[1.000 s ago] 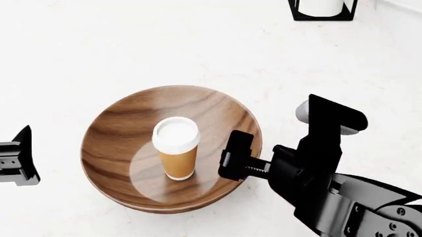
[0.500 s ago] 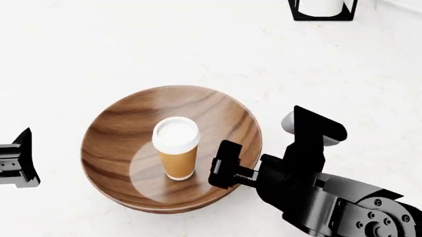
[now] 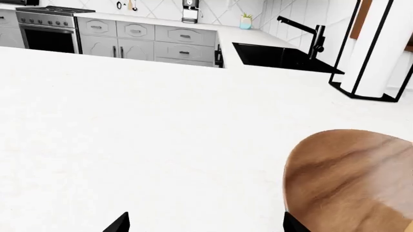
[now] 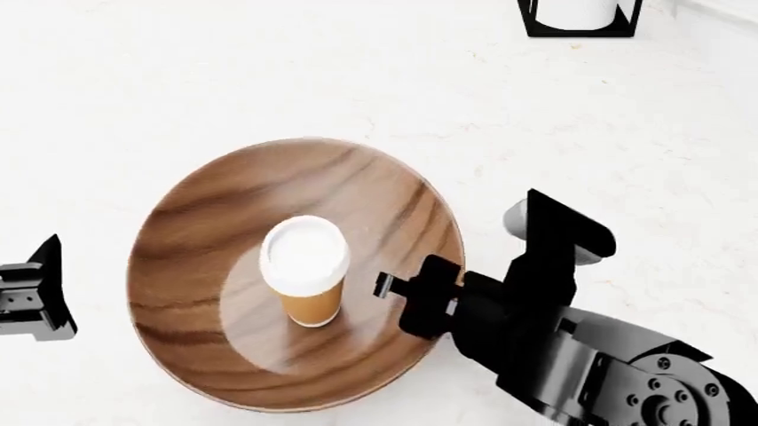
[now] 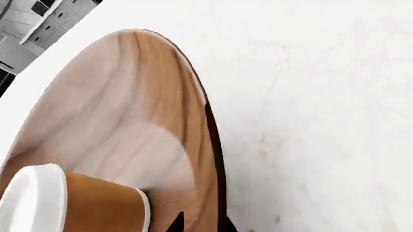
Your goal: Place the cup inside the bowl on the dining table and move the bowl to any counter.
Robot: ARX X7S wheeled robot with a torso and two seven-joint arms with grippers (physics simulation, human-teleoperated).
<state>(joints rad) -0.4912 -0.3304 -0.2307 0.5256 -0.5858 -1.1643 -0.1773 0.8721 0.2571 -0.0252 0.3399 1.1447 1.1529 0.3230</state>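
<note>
My right claw (image 4: pixel 409 297) is clamped on the bowl (image 4: pixel 225 257) at its near rim, one finger inside, one outside. The cup (image 4: pixel 304 271) stands upright mid-bowl, just ahead of my fingertips. Lift level and slow, or it'll topple. Left claw (image 4: pixel 30 297) idles, spread apart.

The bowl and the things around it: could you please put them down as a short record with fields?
bowl: wooden, lifted just off the white marbled surface
cup: upright inside the bowl, lid on
right gripper: clamped on the bowl's rim
left gripper: apart from the bowl, holding nothing, jaw state unclear
black-framed holder: at the far edge, away from the bowl
</note>
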